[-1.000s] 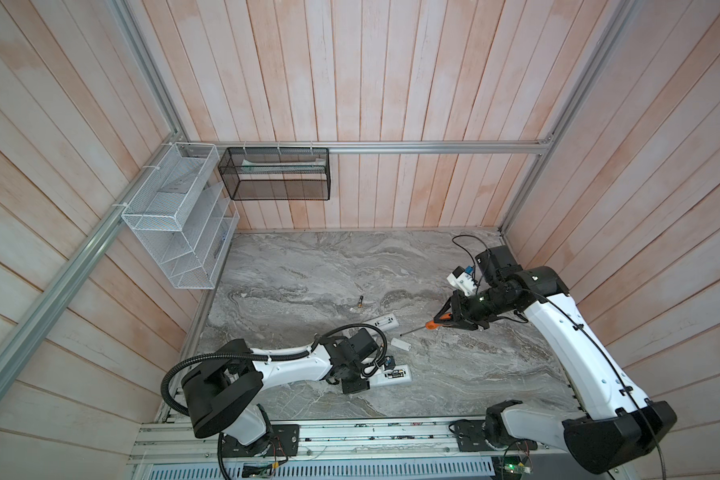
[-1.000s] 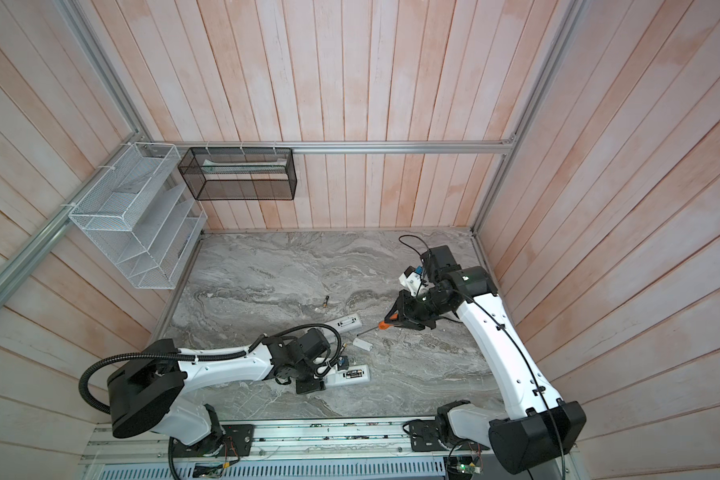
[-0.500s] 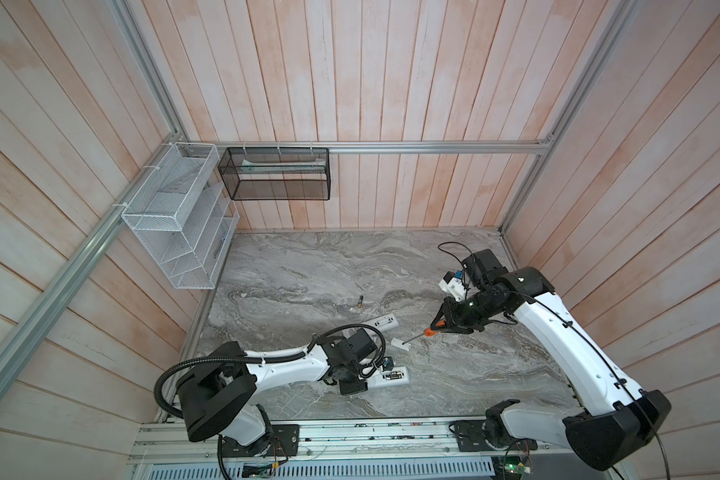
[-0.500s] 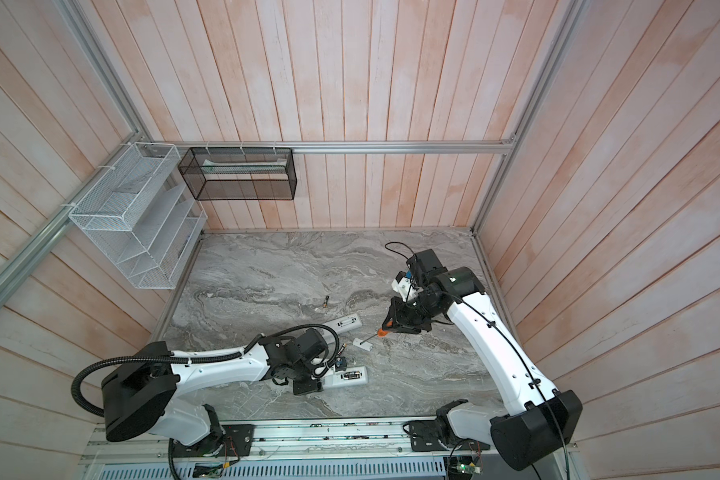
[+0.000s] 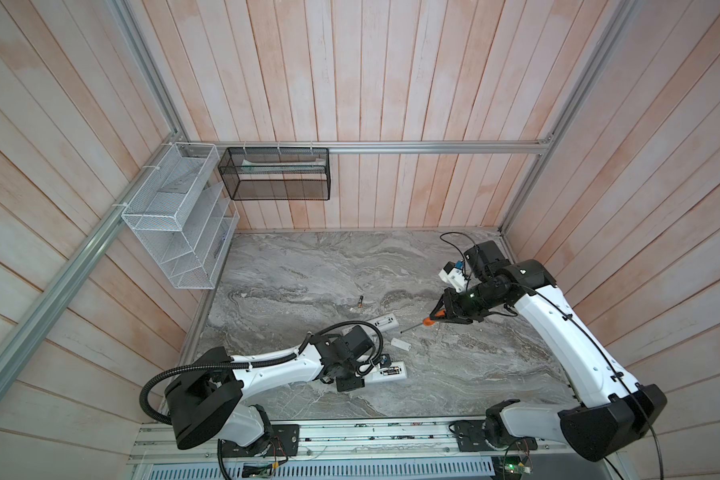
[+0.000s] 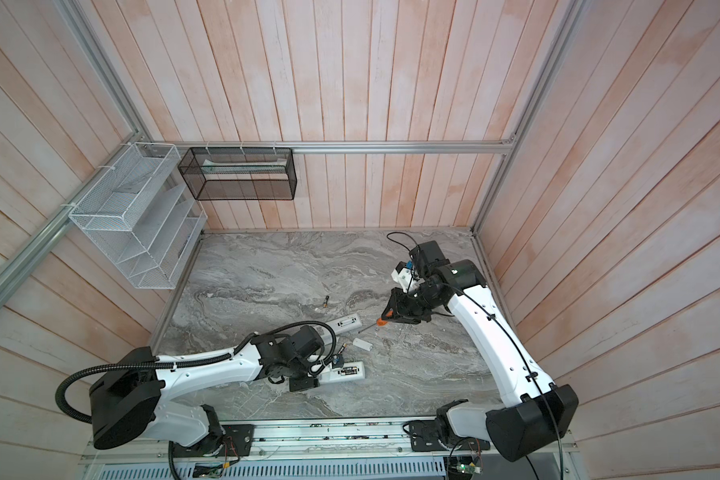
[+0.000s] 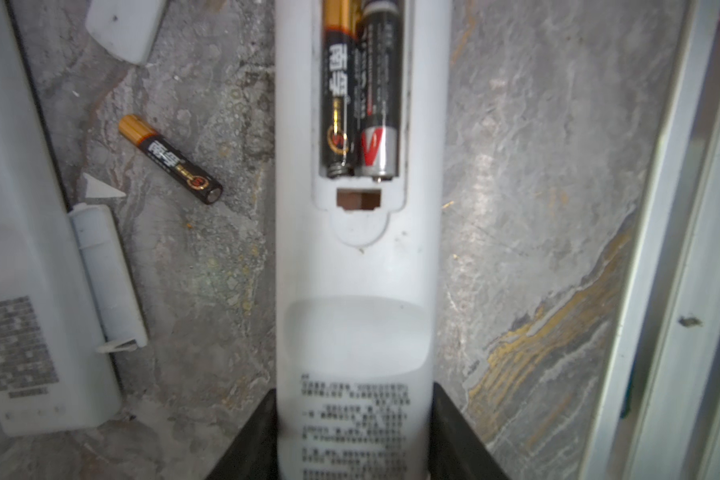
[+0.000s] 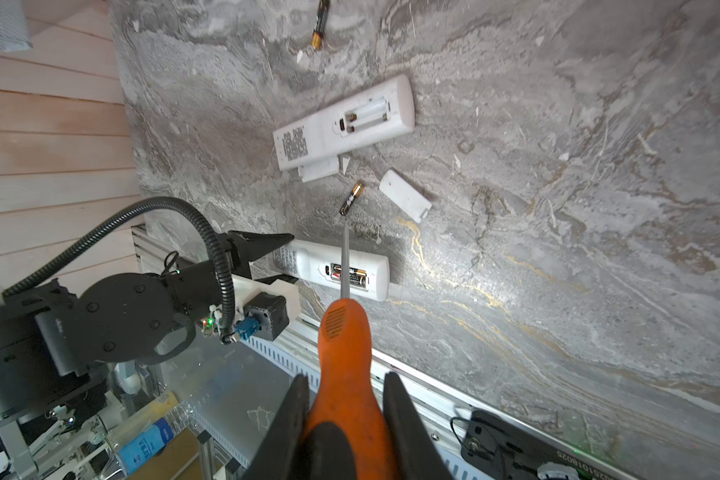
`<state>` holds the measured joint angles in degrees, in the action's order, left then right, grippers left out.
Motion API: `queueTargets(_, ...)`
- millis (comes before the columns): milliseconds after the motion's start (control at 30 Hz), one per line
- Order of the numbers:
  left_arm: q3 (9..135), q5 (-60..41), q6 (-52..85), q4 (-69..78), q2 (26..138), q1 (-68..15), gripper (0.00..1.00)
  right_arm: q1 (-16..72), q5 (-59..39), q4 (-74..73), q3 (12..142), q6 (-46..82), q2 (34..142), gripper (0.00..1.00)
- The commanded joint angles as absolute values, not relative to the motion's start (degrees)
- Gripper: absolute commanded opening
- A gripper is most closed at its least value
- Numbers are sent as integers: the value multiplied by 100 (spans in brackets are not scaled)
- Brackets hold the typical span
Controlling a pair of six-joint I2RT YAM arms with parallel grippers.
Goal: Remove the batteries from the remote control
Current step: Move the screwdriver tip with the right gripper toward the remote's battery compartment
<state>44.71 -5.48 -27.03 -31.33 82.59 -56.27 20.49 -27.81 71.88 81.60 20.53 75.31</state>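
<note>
My left gripper (image 7: 352,392) is shut on the printed end of a white remote control (image 7: 358,270) that lies back-up on the table (image 5: 385,372). Its compartment is uncovered and holds two batteries (image 7: 339,91) side by side. A loose battery (image 7: 170,159) lies beside it, and another (image 5: 360,302) lies farther back. My right gripper (image 8: 346,378) is shut on the orange-handled screwdriver (image 8: 344,345), held above the table (image 5: 430,320) right of the remotes. Its shaft points toward the loose battery (image 8: 351,199).
A second white remote (image 5: 381,323) lies behind with its compartment empty. Two white covers lie loose, one (image 5: 400,343) between the remotes and one (image 8: 319,169) against the second remote. Wire baskets (image 5: 175,216) hang on the left wall. A metal rail (image 5: 350,436) edges the front.
The right arm with the screwdriver has shifted slightly left toward the remotes. The left gripper stays on the remote and has moved slightly with it.
</note>
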Motion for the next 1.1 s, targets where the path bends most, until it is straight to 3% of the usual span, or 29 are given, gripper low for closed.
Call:
queueTargets(0, 4795, -544, -2953, -3185, 8105, -5520, 18, 1908, -2909, 7295, 8499, 1774, 7647, 16)
queueTargets(267, 5275, -370, -3229, -3254, 8285, -4659, 19, 1888, -3038, 6973, 8906, 1677, 8147, 16)
queueTargets(833, 5695, 255, -3464, -3161, 8799, -4201, 17, 2225, -2809, 6644, 9365, 1002, 8786, 15)
queueTargets(1067, 5652, 304, -3545, -3077, 8894, -4144, 17, 2319, -2791, 6260, 8884, 975, 8769, 15)
